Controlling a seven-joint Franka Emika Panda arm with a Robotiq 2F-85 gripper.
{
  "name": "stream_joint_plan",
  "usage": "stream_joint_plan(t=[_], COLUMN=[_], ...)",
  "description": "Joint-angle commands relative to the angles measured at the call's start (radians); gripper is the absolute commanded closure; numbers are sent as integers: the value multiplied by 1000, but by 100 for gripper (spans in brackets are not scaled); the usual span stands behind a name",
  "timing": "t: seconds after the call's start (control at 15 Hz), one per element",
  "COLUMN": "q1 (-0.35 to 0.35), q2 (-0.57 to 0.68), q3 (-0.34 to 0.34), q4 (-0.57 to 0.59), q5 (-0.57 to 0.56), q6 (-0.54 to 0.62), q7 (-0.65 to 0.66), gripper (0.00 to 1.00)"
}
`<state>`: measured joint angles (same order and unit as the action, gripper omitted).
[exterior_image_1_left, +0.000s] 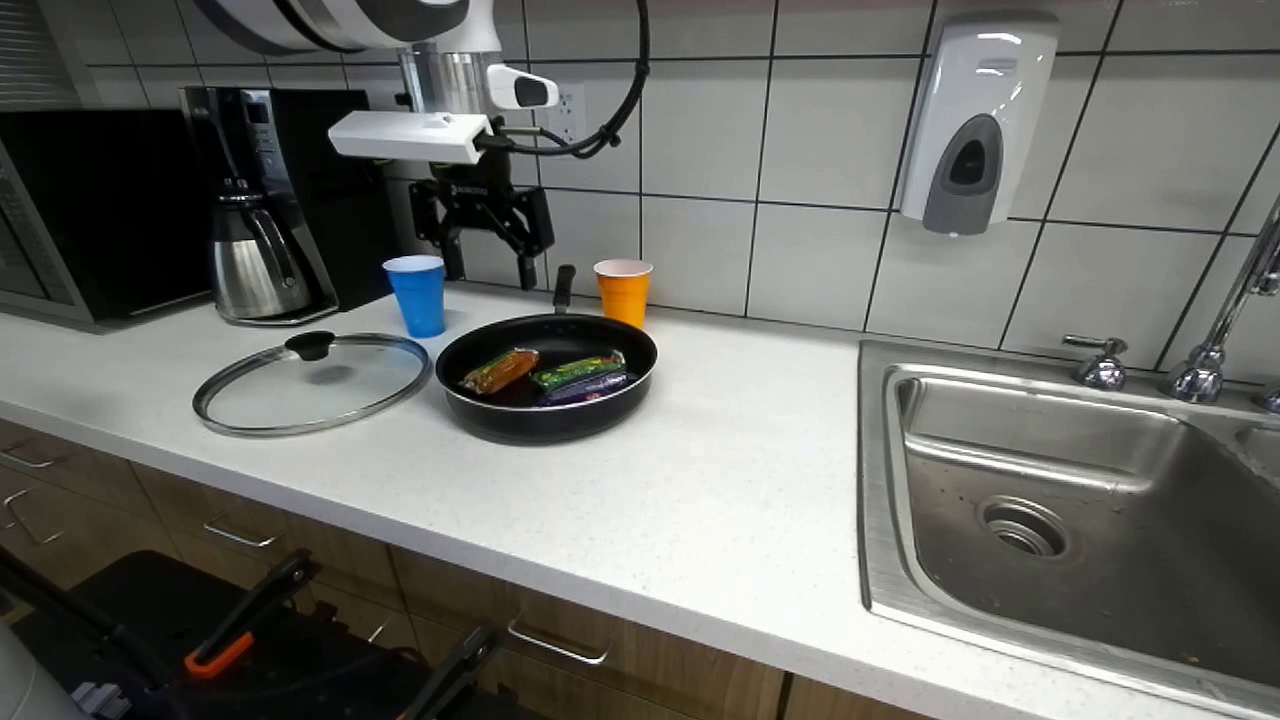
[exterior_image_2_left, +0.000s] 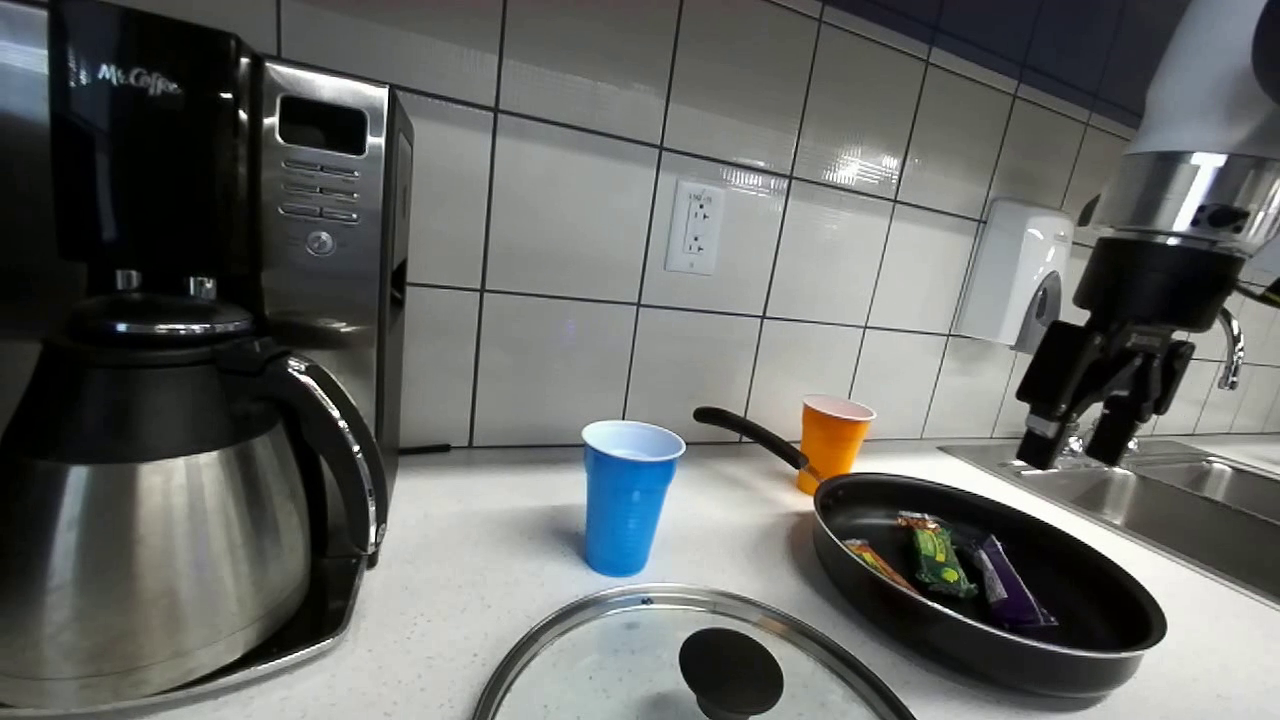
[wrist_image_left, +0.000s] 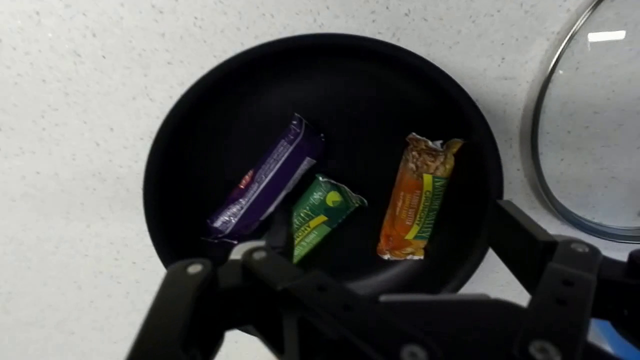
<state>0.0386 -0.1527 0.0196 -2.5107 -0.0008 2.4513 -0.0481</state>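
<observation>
My gripper (exterior_image_1_left: 491, 268) hangs in the air above the black frying pan (exterior_image_1_left: 545, 428), fingers pointing down and spread wide, with nothing between them. Inside the pan lie three wrapped bars: an orange one (wrist_image_left: 417, 200), a green one (wrist_image_left: 317, 215) and a purple one (wrist_image_left: 267, 182). In the wrist view the orange bar appears between the fingers, well below them. Part of the green bar is hidden behind a finger (wrist_image_left: 280, 232). In an exterior view the open gripper (exterior_image_2_left: 1074, 442) is clearly apart from the pan (exterior_image_2_left: 960, 635) and the bars.
A glass lid (exterior_image_1_left: 310, 390) with a black knob lies beside the pan. A blue cup (exterior_image_2_left: 628, 500) and an orange cup (exterior_image_2_left: 832, 445) stand near the tiled wall. The pan's handle (exterior_image_2_left: 750, 428) points toward that wall. A coffee maker (exterior_image_2_left: 330, 200) and a sink (exterior_image_1_left: 1040, 580) flank the counter.
</observation>
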Motion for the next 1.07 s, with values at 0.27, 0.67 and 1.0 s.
stream_joint_plan(t=[0.27,0.67,1.0], q1=[69,115,174], q2=[232,368,386], q3=[71,101,116], q4=[232,387,441], q5=[-37,-82,-151], q6=[8,-13,-38], q7=[-12,-8,29], gripper=[0,0,0])
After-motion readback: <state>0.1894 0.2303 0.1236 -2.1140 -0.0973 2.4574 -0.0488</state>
